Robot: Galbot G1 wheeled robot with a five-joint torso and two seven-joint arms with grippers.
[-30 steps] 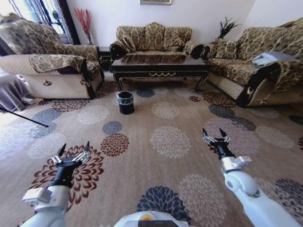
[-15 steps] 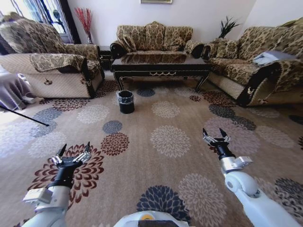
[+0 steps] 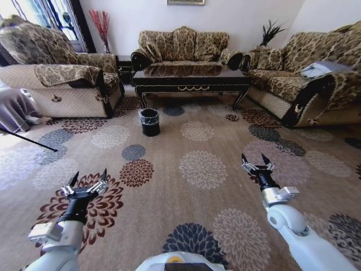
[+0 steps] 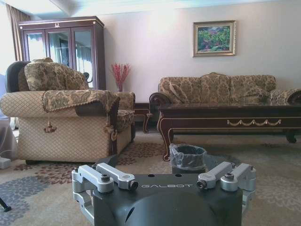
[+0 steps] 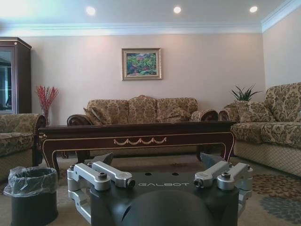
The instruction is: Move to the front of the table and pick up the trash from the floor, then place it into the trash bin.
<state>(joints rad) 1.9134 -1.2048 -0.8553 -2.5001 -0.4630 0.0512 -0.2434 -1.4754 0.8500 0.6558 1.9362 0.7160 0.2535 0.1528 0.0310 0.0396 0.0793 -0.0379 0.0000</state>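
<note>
The dark-brown table [image 3: 192, 81] with gold trim stands far ahead, in front of the back sofa. The black trash bin [image 3: 149, 122], lined with a clear bag, sits on the carpet just before the table's left legs; it also appears close to the table [image 4: 225, 120] as the bin [image 4: 188, 157] in the left wrist view and at the edge as the bin [image 5: 33, 193] in the right wrist view. I cannot make out the trash on the patterned floor. My left gripper [image 3: 89, 176] and right gripper [image 3: 254, 160] hover low over the carpet, both open and holding nothing.
A patterned armchair [image 3: 62, 79] flanks the left, a sofa [image 3: 183, 45] stands behind the table and another sofa [image 3: 316, 84] lines the right. A thin black rod [image 3: 28, 140] lies on the floor at left. Wide flowered carpet [image 3: 197, 169] stretches between me and the table.
</note>
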